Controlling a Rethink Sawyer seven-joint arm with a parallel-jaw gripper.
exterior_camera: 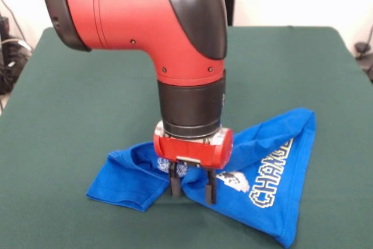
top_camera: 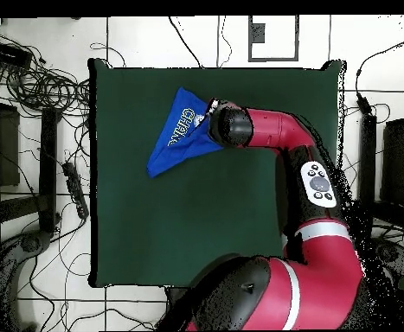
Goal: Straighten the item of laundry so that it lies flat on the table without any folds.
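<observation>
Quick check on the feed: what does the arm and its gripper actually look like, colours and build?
Glossy red arm with black joint covers and a black wrist collar. The gripper has a red rounded body and two short black fingers. Overhead, a white button panel sits on the arm.

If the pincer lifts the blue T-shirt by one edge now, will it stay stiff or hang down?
The blue T-shirt would probably hang limp: it already lies creased and folded over. It looks thin and light, so the open pincer should lift it easily. Pushed across the felt-like table, it would likely bunch up.
</observation>
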